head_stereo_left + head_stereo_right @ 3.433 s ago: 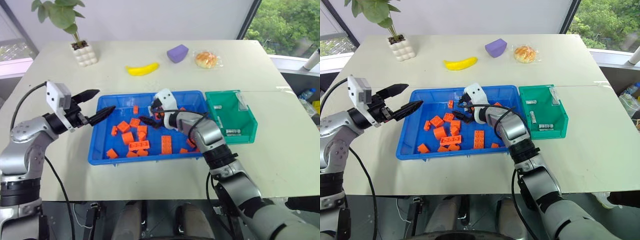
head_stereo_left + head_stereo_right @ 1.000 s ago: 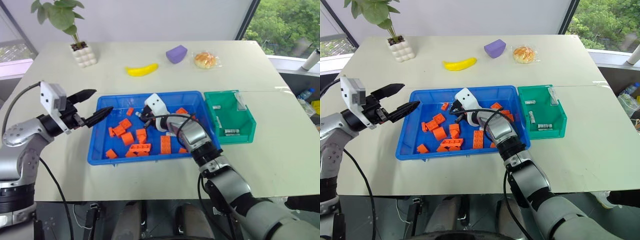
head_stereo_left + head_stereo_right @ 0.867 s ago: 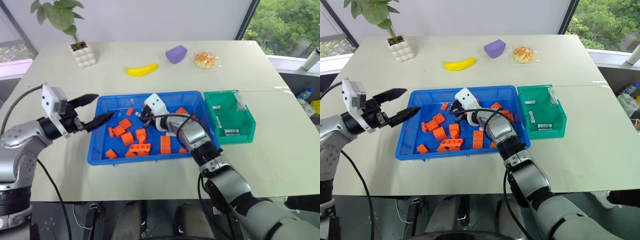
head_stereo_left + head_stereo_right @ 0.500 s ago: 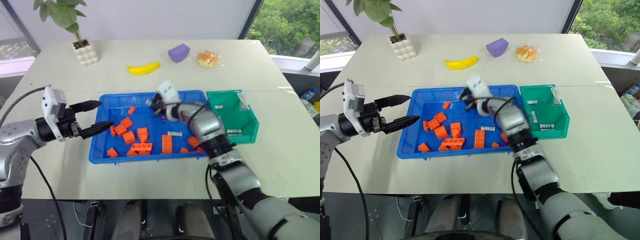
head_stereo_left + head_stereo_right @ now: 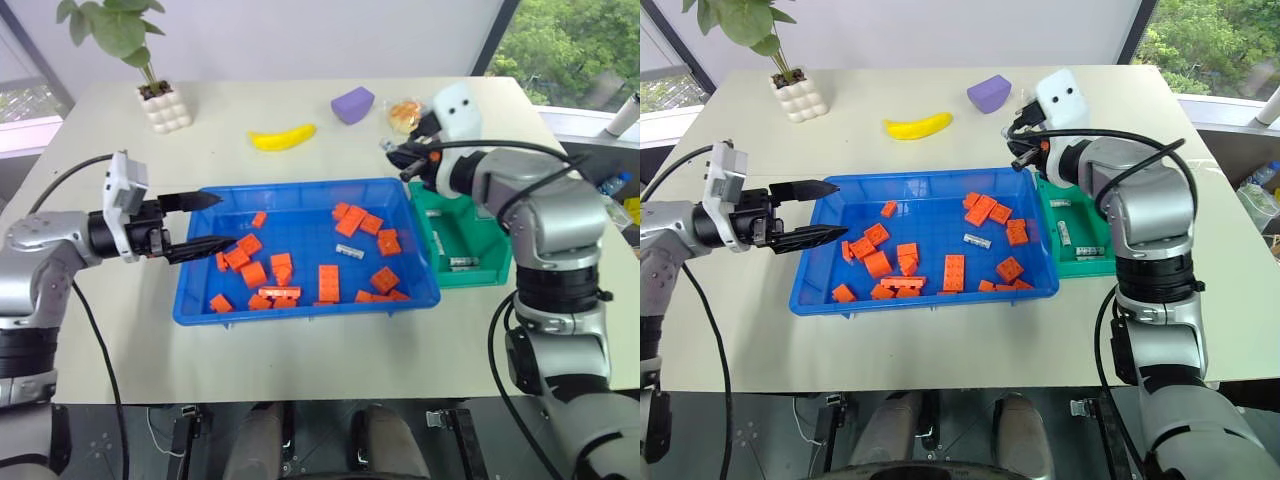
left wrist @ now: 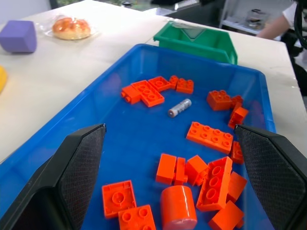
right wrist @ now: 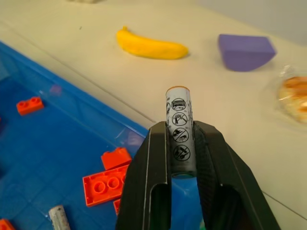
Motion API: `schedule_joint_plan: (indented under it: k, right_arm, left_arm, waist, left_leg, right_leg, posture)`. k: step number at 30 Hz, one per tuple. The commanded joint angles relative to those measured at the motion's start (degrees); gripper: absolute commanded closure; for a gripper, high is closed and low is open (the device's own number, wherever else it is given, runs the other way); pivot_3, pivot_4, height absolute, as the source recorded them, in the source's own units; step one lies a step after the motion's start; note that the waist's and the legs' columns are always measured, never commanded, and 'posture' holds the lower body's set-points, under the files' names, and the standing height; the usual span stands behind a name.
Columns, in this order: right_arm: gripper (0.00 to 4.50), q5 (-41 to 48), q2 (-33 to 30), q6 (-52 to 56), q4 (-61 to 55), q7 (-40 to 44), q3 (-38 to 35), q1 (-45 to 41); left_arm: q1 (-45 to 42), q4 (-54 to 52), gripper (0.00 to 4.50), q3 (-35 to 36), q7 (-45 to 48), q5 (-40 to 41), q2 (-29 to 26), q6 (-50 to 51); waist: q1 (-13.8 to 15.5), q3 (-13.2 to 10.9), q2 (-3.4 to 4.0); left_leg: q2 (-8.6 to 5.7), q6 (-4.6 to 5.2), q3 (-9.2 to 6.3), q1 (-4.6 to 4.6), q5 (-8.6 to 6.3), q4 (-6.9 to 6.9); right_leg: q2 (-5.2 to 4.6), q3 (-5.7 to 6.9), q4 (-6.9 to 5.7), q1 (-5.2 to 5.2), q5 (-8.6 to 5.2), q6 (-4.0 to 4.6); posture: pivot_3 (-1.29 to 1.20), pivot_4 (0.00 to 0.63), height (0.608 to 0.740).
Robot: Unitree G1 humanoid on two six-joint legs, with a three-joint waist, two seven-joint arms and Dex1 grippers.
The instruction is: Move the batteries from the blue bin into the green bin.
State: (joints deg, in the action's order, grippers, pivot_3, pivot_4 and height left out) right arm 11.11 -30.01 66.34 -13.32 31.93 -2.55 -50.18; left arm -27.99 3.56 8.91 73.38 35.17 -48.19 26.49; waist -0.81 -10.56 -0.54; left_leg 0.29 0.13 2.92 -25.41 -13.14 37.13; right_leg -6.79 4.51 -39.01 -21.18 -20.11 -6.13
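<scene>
Clamped between the two black fingers of the right gripper (image 7: 181,158) is a silver-grey cylindrical battery (image 7: 179,125), its printed label facing the wrist camera and its end sticking out past the fingertips. That gripper hangs raised in the air above the far right corner of the large shallow bright-blue plastic bin (image 5: 300,310), near the small teal-green plastic bin (image 5: 480,255) beside it. A second silver battery (image 6: 179,108) lies loose on the blue bin's floor among scattered orange toy bricks (image 6: 209,136), and more batteries (image 5: 1076,252) rest inside the green bin. At the blue bin's left edge the left gripper (image 5: 215,220) points level over the rim, its fingers spread wide apart and holding nothing. On the pale table beyond lie a yellow banana (image 5: 285,137) and a purple block (image 5: 354,104).
</scene>
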Motion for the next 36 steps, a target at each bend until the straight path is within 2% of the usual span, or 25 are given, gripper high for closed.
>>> schedule_joint_plan:
  k: [1, 10, 18, 22, 24, 27, 31, 36]
  right_arm:
    - [4.16, 1.72, -3.03, 4.46, -6.69, -0.93, -3.46, 1.64]
    - [4.16, 4.8, -12.12, 12.44, -14.94, -0.88, -9.01, 9.1]
    - [4.16, 6.28, -11.96, 13.35, -16.87, -2.75, -10.92, 16.6]
    - [2.52, 6.35, -11.96, 11.84, -16.11, -3.72, -11.32, 19.85]
    - [1.44, 6.3, -12.07, 11.23, -15.74, -4.17, -11.19, 20.12]
    - [0.08, 5.97, -12.6, 9.61, -14.9, -4.68, -10.25, 19.4]
    - [0.08, 5.34, -13.94, 2.7, -11.95, -3.74, -8.06, 15.82]
    - [0.08, 9.11, -14.01, -7.24, -5.4, 4.63, -5.25, 9.79]
  left_arm:
    - [-2.4, 1.94, 0.0, -1.17, 2.05, -1.31, 0.36, -2.08]
    - [-8.77, 8.68, 0.0, -5.16, 6.34, -4.1, 3.51, -4.65]
    - [-12.22, 11.8, 0.0, -5.73, 7.15, -5.92, 6.13, -7.05]
    - [-12.43, 11.9, 0.0, -5.73, 7.19, -6.47, 6.41, -7.5]
    - [-12.37, 11.9, 0.0, -5.59, 7.14, -6.62, 6.39, -7.58]
    - [-11.97, 11.8, 0.0, -5.29, 6.93, -6.66, 6.2, -7.6]
    - [-11.22, 11.25, 0.0, -5.0, 6.41, -7.11, 5.99, -7.95]
    - [-9.19, 9.44, 0.0, -4.91, 4.41, -8.66, 6.53, -10.72]
  waist:
    - [0.2, 0.0, -0.01]
    - [0.19, -0.03, -0.05]
    - [0.17, -0.03, -0.06]
    - [0.2, -0.03, -0.06]
    - [0.18, -0.03, -0.06]
    - [0.17, -0.03, -0.06]
    - [0.15, -0.03, -0.06]
    - [-0.02, -0.03, -0.06]
  left_leg:
    - [0.0, 0.0, 0.0, 0.0, 0.0, 0.01]
    - [-0.03, 0.02, -0.03, 0.0, -0.01, 0.04]
    - [-0.02, 0.02, -0.03, 0.02, 0.0, 0.05]
    - [-0.03, 0.02, -0.03, 0.02, 0.0, 0.07]
    - [-0.03, 0.02, -0.03, 0.02, 0.0, 0.08]
    - [-0.03, 0.02, -0.04, 0.03, 0.0, 0.09]
    - [-0.03, 0.03, -0.04, 0.03, 0.0, 0.1]
    - [-0.01, 0.02, -0.02, 0.04, 0.0, 0.1]
  right_leg:
    - [0.0, 0.0, 0.0, 0.01, 0.0, 0.0]
    - [0.0, 0.0, 0.01, 0.05, 0.0, 0.0]
    - [0.01, 0.0, 0.01, 0.09, 0.0, 0.0]
    - [0.0, 0.0, 0.02, 0.11, 0.0, 0.0]
    - [0.0, 0.0, 0.02, 0.11, 0.0, 0.0]
    - [0.0, 0.0, 0.02, 0.11, 0.0, 0.0]
    - [0.0, 0.0, 0.02, 0.12, 0.0, 0.0]
    - [0.01, -0.01, 0.04, 0.05, 0.0, 0.0]
  posture:
    - [0.0, 0.15, 0.739]
    - [0.0, 0.15, 0.739]
    - [0.0, 0.15, 0.739]
    - [0.0, 0.15, 0.739]
    - [0.0, 0.15, 0.739]
    - [0.0, 0.15, 0.739]
    - [0.0, 0.15, 0.739]
    - [0.0, 0.15, 0.739]
